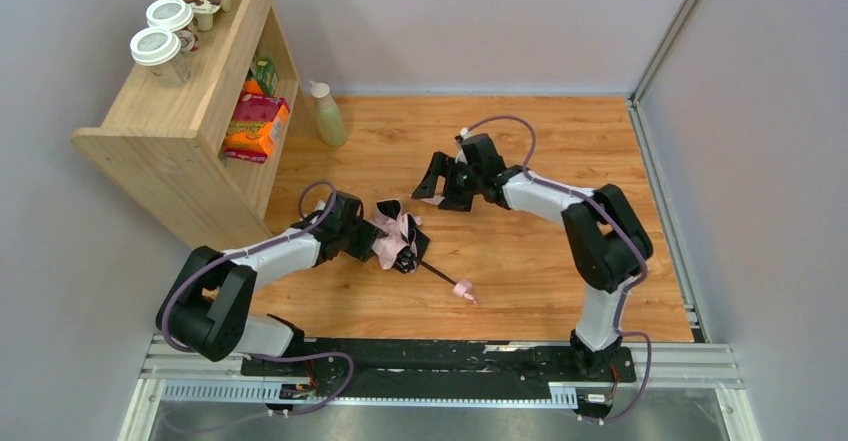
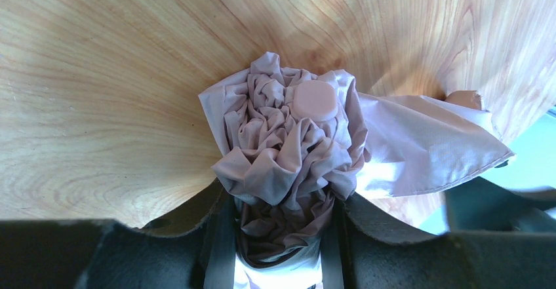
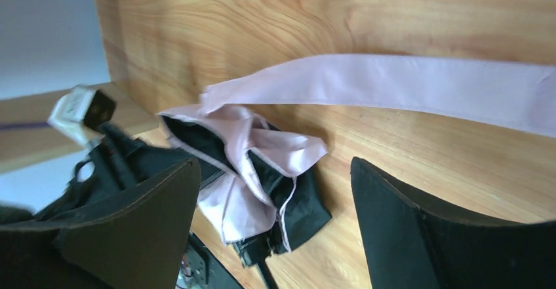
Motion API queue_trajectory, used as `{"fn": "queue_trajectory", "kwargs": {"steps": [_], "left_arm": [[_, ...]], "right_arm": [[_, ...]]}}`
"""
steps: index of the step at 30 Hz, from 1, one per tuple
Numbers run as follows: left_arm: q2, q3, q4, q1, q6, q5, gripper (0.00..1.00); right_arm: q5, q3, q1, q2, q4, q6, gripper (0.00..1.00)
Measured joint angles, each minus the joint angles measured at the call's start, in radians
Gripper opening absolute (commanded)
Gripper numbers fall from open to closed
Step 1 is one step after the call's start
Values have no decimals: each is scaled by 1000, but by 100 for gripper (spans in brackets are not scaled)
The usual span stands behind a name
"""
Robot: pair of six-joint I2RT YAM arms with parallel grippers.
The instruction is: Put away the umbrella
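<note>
My left gripper (image 1: 372, 239) clamps the bunched canopy of the pale pink folding umbrella (image 1: 400, 236). Its black shaft points toward the worktop's (image 1: 560, 141) near edge. My right gripper (image 1: 440, 189) stands wide apart nearby.

Wood-grain tabletop (image 1: 580, 151) enclosed by pale grey walls (image 1: 480, 21); open wooden shelf unit (image 1: 150, 111) at far left.

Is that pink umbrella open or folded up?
Collapsed, but untidy: the umbrella canopy is bunched loosely in the left end effector, and its black shaft pokes out.
</note>
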Motion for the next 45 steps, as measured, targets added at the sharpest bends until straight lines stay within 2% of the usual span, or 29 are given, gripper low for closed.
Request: {"fn": "queue_trajectory", "kwargs": {"steps": [5, 13, 16, 17, 19, 20, 22, 25, 28, 35, 42, 45], "left_arm": [[-2, -4, 5, 0, 1, 1, 0], [-2, -4, 5, 0, 3, 1, 0], [-2, -4, 5, 0, 4, 1, 0], [-2, -4, 5, 0, 4, 1, 0], [-2, -3, 5, 0, 4, 1, 0], [-2, -4, 4, 0, 4, 0, 0], [-5, -4, -1, -1, 3, -1, 0], [-11, -3, -18, -1, -2, -4, 0], [-12, 0, -33, -1, -11, -6, 0], [-36, 0, -58, -13, -24, 15, 0], [-47, -6, -89, -13, -23, 26, 0], [-60, -8, -100, -13, -24, 24, 0]], "right_arm": [[1, 6, 44, 135, 11, 161, 89], [42, 71, 86, 170, 56, 356, 92], [68, 142, 92, 204, 31, 382, 88], [75, 183, 92, 227, 19, 385, 82], [84, 261, 94, 276, 2, 389, 57], [89, 289, 96, 296, -2, 389, 42], [105, 309, 100, 311, -3, 389, 0], [129, 276, 100, 297, 5, 376, 0], [106, 125, 88, 217, 84, 360, 0], [-187, -331, -81, -28, 544, 433, 0], [-271, -386, -70, -53, 639, 385, 0], [-246, -394, -55, -112, 576, 301, 0]]}}
